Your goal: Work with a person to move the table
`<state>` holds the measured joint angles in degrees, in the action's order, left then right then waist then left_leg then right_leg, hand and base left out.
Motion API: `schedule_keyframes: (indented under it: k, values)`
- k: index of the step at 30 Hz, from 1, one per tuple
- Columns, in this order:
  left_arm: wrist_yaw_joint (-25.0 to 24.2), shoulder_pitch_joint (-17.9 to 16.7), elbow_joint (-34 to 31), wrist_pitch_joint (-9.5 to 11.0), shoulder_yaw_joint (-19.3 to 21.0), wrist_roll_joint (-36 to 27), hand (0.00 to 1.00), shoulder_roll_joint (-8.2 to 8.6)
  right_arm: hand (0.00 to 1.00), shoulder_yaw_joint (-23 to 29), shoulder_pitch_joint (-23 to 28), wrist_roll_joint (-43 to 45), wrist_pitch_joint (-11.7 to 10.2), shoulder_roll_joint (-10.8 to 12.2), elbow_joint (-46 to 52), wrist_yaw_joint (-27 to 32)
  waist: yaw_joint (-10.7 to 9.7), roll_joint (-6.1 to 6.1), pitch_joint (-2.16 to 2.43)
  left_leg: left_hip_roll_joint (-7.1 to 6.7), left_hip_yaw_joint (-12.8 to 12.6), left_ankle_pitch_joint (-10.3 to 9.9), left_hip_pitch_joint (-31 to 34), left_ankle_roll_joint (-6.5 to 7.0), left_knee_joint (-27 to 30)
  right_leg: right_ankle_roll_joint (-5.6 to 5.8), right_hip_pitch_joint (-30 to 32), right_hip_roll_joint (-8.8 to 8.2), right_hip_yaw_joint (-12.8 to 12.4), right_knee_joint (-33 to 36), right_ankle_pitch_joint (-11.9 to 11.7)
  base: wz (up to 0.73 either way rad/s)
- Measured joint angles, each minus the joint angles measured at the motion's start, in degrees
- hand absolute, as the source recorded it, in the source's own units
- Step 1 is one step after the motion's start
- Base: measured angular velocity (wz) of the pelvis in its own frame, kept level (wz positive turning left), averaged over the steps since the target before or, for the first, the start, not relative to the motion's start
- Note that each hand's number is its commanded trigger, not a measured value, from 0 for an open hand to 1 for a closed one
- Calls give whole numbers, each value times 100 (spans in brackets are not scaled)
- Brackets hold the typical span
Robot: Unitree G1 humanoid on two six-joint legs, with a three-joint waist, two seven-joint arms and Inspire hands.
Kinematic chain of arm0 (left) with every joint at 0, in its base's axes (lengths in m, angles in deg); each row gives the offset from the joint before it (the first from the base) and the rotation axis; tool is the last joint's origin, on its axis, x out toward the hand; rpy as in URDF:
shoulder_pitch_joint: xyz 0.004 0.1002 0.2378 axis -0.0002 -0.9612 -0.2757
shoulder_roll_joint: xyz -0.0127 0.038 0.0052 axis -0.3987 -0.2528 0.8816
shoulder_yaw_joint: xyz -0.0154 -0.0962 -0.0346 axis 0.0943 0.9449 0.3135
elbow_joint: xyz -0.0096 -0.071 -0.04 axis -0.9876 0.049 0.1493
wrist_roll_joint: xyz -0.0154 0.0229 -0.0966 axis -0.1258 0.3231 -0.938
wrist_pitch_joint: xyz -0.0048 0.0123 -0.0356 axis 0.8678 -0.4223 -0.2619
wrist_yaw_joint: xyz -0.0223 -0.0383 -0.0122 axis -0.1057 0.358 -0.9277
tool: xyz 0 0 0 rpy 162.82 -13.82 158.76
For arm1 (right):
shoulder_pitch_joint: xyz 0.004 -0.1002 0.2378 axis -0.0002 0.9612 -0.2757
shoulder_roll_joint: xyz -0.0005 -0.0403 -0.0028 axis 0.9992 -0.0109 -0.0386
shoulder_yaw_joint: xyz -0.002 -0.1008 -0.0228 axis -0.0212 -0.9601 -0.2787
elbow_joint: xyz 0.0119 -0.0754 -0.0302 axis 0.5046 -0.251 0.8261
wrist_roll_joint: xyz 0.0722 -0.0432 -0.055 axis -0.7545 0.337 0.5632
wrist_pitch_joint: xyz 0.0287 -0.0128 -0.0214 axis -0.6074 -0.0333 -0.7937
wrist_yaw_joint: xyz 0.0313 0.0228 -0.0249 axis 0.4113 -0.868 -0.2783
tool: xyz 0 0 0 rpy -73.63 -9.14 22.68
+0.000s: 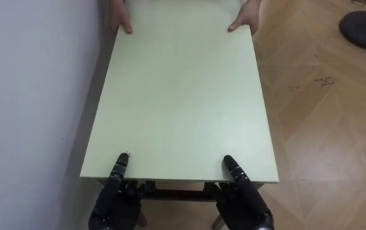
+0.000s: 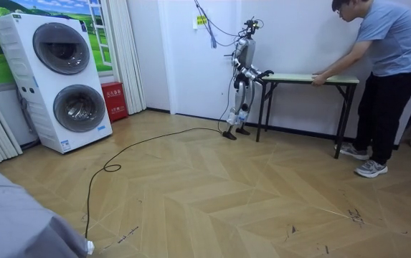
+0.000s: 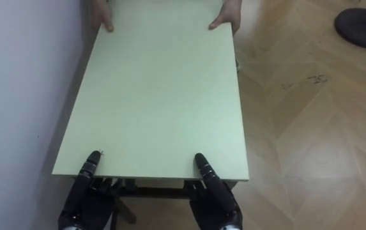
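left eye view, fingers (image 1: 120, 167) clasp table (image 1: 179, 96) edge

table (image 1: 183, 96) sits tight along the wall (image 1: 29, 96) on its left, barely a gap there. right of the table is open wood floor (image 1: 323, 128), only a dark round stand base (image 1: 365, 29) out past its far corner.
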<state>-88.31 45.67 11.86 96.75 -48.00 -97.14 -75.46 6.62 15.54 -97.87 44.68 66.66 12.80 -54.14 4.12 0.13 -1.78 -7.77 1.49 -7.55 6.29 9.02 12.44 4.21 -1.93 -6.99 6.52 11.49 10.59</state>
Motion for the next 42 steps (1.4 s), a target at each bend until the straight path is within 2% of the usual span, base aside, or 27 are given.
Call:
schedule_keyframes:
  k: [11, 12, 13, 14, 17, 19, 21, 24, 29, 32, 36, 42]
  values:
    - [-224, 112, 339, -51, 32, 16, 100, 32, 100, 86, -96, -9, 85, 60, -386, -281, 57, 13, 9, 3, -13, 0, -162, 0, -78, 0, -110, 4, -20, 4, 0, -1]
    - [-246, 136, 385, -57, 33, 56, 62, 36, 69, 106, -97, -8, 95, 66, -406, -298, 68, 21, 14, 4, -16, 0, -165, 0, -78, 0, -112, 4, -21, 4, 0, 0]
    - [-254, 142, 402, -60, 33, 61, 30, 42, 26, 111, -99, -8, 99, 66, -415, -299, 73, 25, 19, 4, -17, 0, -167, 0, -78, 0, -113, 4, -21, 4, 0, 0]
    - [-268, 154, 442, -62, 38, 64, 0, 62, 0, 114, -101, -7, 99, 66, -438, -307, 79, 36, 27, 4, -21, 0, -172, 0, -79, 0, -117, 4, -21, 6, 0, 0]
    - [-372, 194, 588, -58, 70, 168, 0, 97, 0, 118, -134, -3, 108, 61, -492, -317, 91, 60, 43, 9, -46, 0, -192, 0, -79, 0, -129, 3, -20, 7, 0, -4]
    - [-413, 264, 713, -42, 70, 764, 0, 21, 0, 119, -130, 191, 110, 7, -526, -421, 80, 72, 50, 9, -50, 0, -193, 0, -71, 0, -135, 3, -17, 5, 0, -4]
    - [-415, 396, 865, -110, 61, 1467, 0, -104, 0, 105, -126, 489, 114, -80, -527, -616, 73, 72, 51, 19, -90, 0, -203, -1, -68, 0, -143, 4, -4, -2, 0, -10]
    - [-431, 433, 900, -237, 0, 1828, 0, -105, 0, 104, -123, 688, 170, -169, -527, -803, 33, 64, 53, 22, -124, 0, -204, -1, -67, 0, -141, 2, 6, -20, -1, -11]
    - [-628, 463, 907, -313, -5, 2136, 0, -92, 0, 110, -121, 887, 240, -196, -527, -977, 2, 22, 44, 26, -131, 0, -300, -12, -72, 16, -255, 6, 35, -87, -11, -2]
    - [-640, 463, 967, -461, -81, 2332, 0, -118, 0, 108, -120, 902, 306, -212, -526, -1065, -78, 4, 38, 34, -132, 4, -299, -20, -70, 15, -260, 5, 151, -87, -11, 0]
    - [-682, 479, 974, -617, -179, 2452, 0, -101, 0, 107, -121, 902, 355, -230, -525, -1238, -85, -39, 37, 41, -146, 7, -299, -27, -69, 15, -256, 7, 154, -87, -11, 0]
    - [-765, 495, 1020, -668, -210, 2555, 0, -122, 0, 108, -122, 954, 360, -241, -526, -1364, -84, -48, 42, 56, -216, 7, -317, -27, -69, 16, -273, 7, 156, -97, -11, -4]
